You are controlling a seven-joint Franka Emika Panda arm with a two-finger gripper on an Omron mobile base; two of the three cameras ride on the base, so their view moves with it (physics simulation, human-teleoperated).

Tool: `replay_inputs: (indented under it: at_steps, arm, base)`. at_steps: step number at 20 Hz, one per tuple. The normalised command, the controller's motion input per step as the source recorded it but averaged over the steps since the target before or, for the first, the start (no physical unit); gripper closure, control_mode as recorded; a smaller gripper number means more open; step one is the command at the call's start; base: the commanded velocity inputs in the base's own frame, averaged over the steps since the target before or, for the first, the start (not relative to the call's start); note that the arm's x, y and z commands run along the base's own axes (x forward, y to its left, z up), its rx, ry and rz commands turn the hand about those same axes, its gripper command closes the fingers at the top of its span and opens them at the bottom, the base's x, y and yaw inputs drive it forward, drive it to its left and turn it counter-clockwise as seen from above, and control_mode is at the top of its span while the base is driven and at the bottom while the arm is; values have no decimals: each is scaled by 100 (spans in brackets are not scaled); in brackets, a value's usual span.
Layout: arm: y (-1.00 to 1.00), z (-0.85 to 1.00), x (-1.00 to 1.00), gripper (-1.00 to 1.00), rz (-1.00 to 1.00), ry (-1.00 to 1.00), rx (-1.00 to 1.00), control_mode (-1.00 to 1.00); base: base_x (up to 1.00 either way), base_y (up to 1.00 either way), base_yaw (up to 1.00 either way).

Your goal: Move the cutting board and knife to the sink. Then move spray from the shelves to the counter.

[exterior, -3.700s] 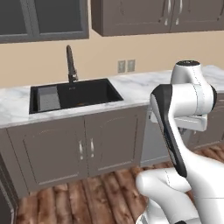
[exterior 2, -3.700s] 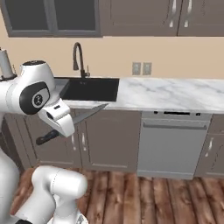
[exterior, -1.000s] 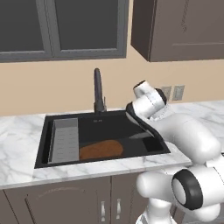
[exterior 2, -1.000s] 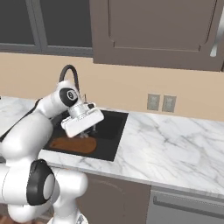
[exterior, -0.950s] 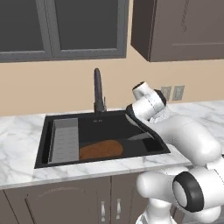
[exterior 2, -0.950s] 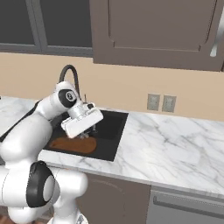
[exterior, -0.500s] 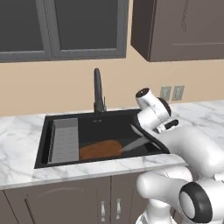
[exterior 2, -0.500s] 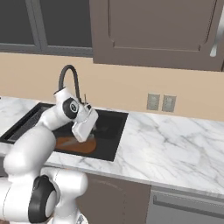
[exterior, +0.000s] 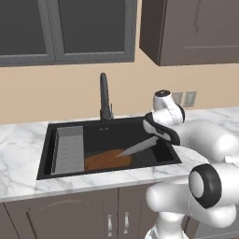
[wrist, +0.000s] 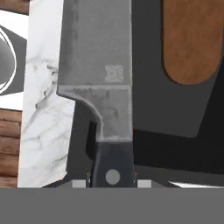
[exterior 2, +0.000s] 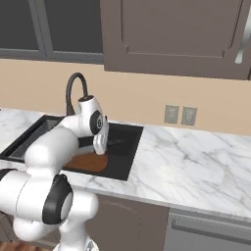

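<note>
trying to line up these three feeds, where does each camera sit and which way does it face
Left base view: behind the arm to its left, facing the sink and faucet; the white arm rises at lower right, carrying the knife over the cutting board.
Right base view: behind to its right, facing the counter; the arm rises at lower left.
Hand view: on the hand, looking along the gripper down the knife.
All three share the cutting board in the sink.

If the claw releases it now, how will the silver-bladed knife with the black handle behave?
The silver-bladed knife with the black handle looks stiff and thin, so it would probably drop flat. It hangs over the dark reddish-brown wooden board in the dark recessed sink, and may slide.
</note>
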Motion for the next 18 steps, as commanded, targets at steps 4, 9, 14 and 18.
replay_inputs:
  at_steps: [4, 9, 14, 18]
  arm:
    - [61, -38, 22, 100, -2, 8, 9, -100]
    - [47, -45, 11, 100, -7, 2, 3, -100]
    - [16, -67, 31, 100, -10, 0, 3, -100]
    - [7, -61, 44, 100, -13, 0, 6, -100]
  base:
    - [0, 0, 0]
    - [0, 0, 0]
    - [0, 0, 0]
    - [0, 0, 0]
